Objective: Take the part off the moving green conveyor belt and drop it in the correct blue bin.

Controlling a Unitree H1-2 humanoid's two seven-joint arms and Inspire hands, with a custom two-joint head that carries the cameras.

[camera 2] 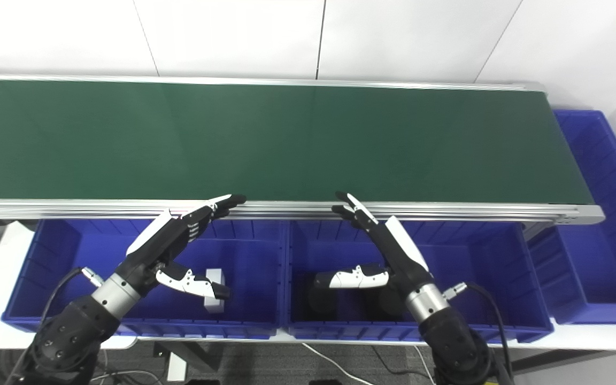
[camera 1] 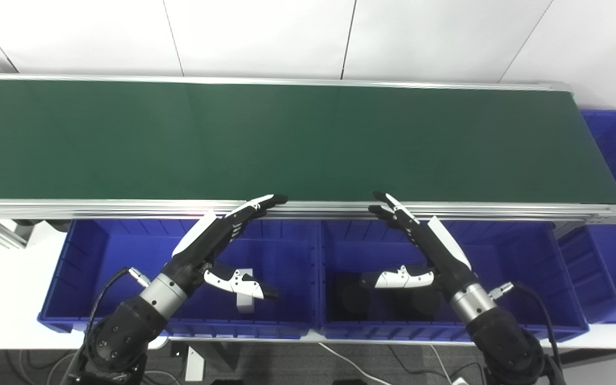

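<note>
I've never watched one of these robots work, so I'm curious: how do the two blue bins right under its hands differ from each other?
The left bin holds a white part standing on its blue floor; the right bin holds dark round shapes that I cannot identify. The left bin sits under the left hand, the right bin under the right hand. Both are blue, ribbed, open-topped, side by side below the conveyor belt. Both hands are open and empty.

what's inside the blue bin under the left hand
A white part lies on the floor of the left blue bin; the left hand, open above, covers some of it. Nothing else shows there.
</note>
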